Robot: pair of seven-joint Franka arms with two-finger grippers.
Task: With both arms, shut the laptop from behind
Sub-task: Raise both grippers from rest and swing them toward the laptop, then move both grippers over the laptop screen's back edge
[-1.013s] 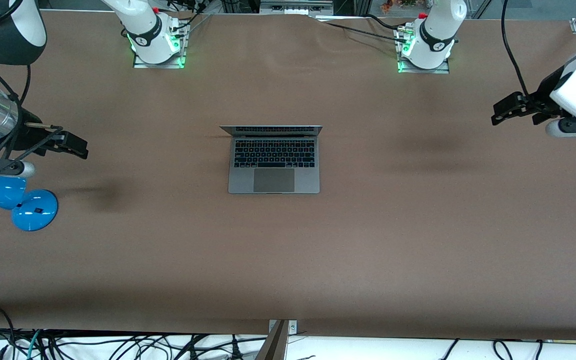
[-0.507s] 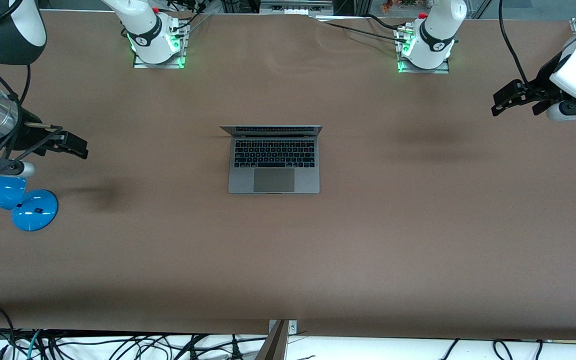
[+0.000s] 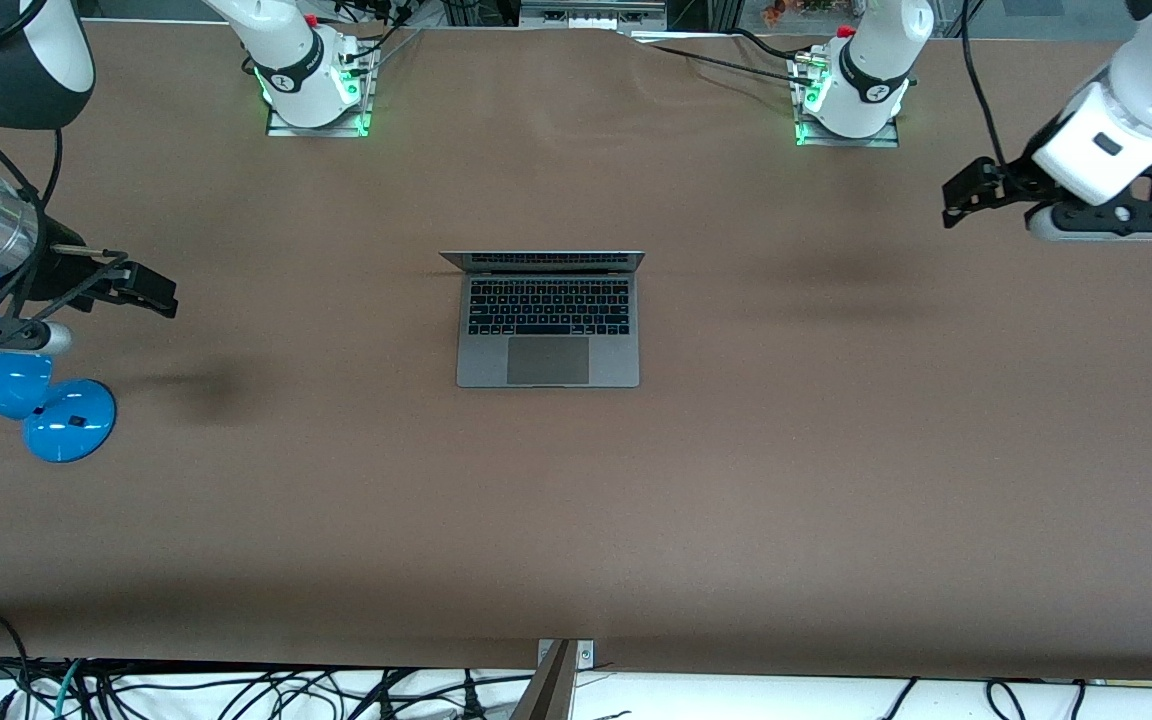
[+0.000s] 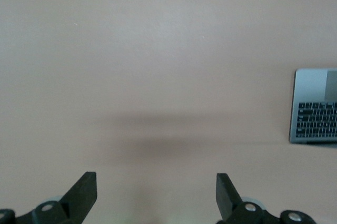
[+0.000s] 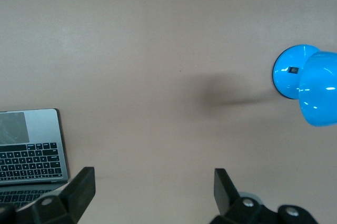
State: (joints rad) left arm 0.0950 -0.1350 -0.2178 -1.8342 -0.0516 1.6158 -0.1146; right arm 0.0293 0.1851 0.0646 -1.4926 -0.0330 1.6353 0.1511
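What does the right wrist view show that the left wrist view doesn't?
Only the right wrist view shows the blue lamp, plus the right hand, open over bare table. Only the left wrist view shows the left hand, also open over bare table. Both show the brown table and part of the open laptop, keyboard and trackpad visible; neither hand touches it.
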